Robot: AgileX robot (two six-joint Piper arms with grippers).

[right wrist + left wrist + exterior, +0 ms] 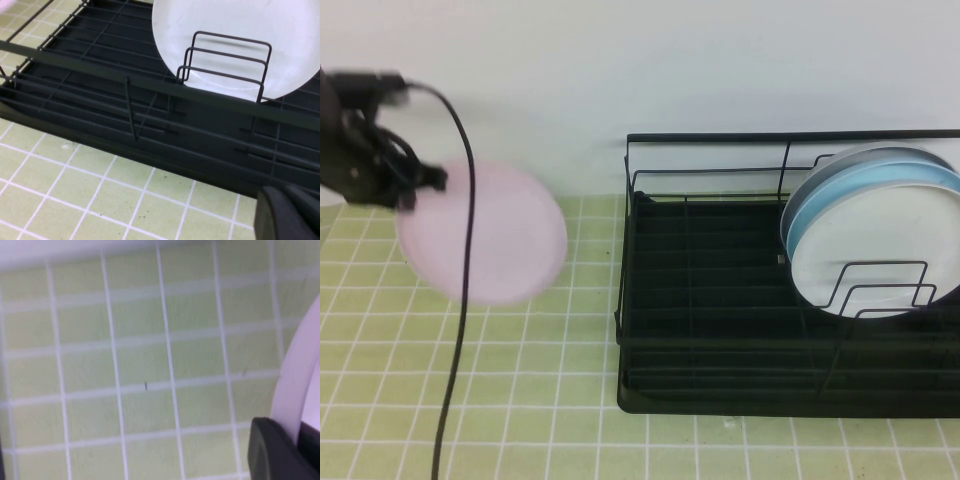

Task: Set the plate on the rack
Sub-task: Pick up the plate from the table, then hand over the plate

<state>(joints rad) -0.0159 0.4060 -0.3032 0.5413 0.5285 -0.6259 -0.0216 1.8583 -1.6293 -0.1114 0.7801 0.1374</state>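
The pale pink plate (495, 235) hangs in the air at the left, above the tiled table, its face toward me. My left gripper (405, 190) is shut on its left rim. In the left wrist view the plate's rim (300, 375) runs between the dark fingers (267, 450) of the left gripper (295, 440). The black wire rack (720, 330) stands at the right, apart from the plate. My right gripper (292, 215) shows only in the right wrist view, shut and empty, over the tiles by the rack's (150, 85) front edge.
A white plate (880, 250) and a light blue plate (820, 190) behind it stand upright in the rack's right dividers; the white plate also shows in the right wrist view (225, 30). The left arm's black cable (465, 250) hangs in front of the pink plate.
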